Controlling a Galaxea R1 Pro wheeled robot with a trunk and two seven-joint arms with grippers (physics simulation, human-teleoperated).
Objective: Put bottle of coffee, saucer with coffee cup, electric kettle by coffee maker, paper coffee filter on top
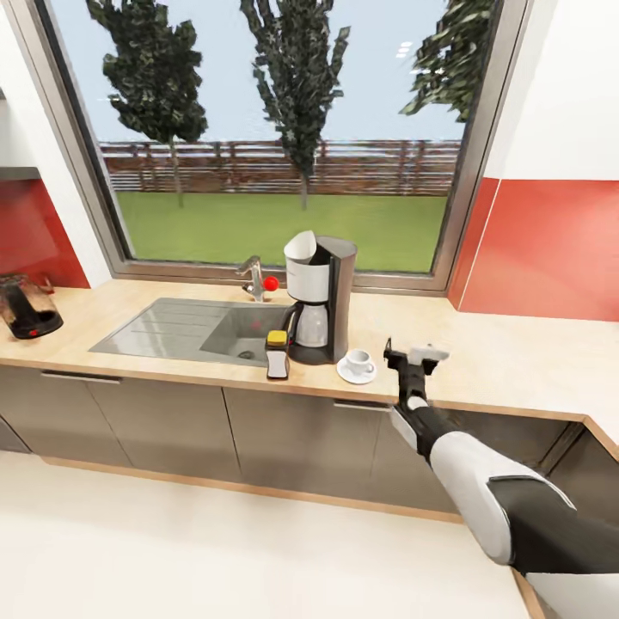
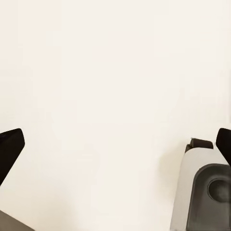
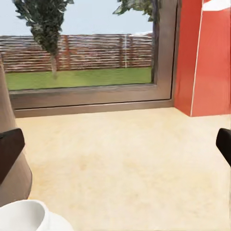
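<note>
Kettle (image 1: 28, 308) far left on countertop (image 1: 516, 352), well apart from coffee maker (image 1: 320, 297); judged last item to move. Bottle (image 1: 277, 352), cup (image 1: 358, 360) on saucer (image 1: 356, 371) beside maker. Right gripper (image 1: 413, 355) spread open, empty, near saucer: retreat wide of cup. Left gripper (image 2: 115, 144) open over floor.

Bare countertop (image 1: 516, 352) ahead and right of right gripper (image 1: 416, 354); left blocked (cup (image 1: 358, 359), coffee maker (image 1: 320, 297)).

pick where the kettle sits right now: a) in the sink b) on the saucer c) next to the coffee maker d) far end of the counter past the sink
d: the kettle stands at the far end of the counter, beyond the sink, well apart from the coffee maker.
</note>
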